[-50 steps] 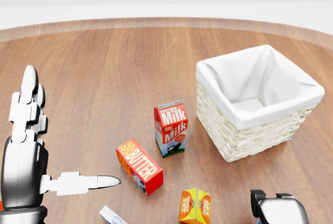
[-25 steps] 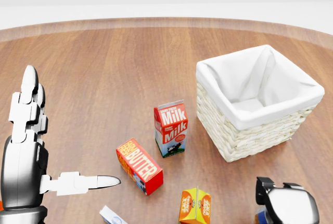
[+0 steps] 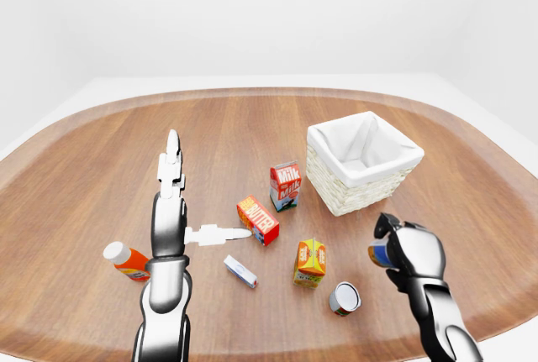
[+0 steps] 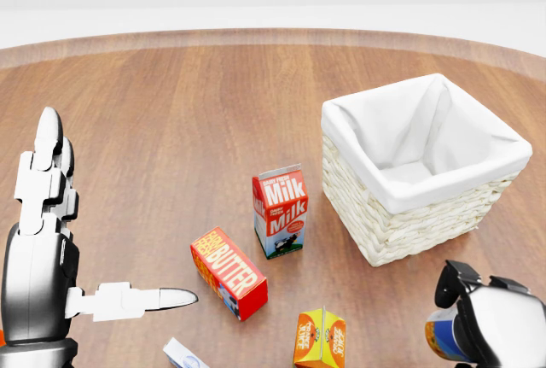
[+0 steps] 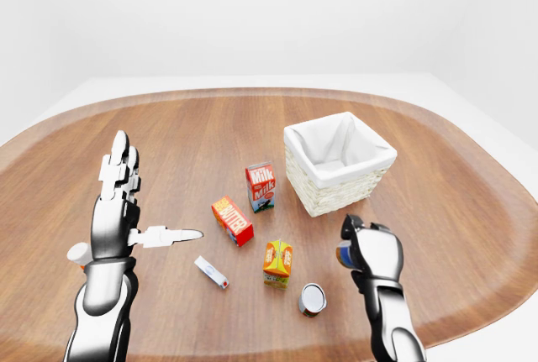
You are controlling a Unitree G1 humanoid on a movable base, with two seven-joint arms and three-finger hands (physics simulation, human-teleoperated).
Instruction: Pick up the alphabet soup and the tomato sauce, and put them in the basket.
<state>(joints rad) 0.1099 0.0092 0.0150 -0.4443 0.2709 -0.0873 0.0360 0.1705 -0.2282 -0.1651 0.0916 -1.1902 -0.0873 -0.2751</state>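
wicker basket (image 4: 401, 223) stands empty — right hand (image 3: 408, 253) clenched round a blue-labelled can (image 4: 444, 334) just below it; left hand (image 3: 172, 202) splayed wide, holding nothing

I read "Milk" twice, in white on red, on the upright milk carton (image 4: 280, 211), which stood beyond the left hand's (image 4: 51, 253) outstretched thumb tip, toward the basket. "BUTTER" ran in white capitals along the top of the red butter box (image 4: 228, 272), just off that thumb tip. The orange carton (image 4: 320, 339) carried print too small for me to read. The can in the right hand's (image 4: 488, 325) fingers showed no legible label.
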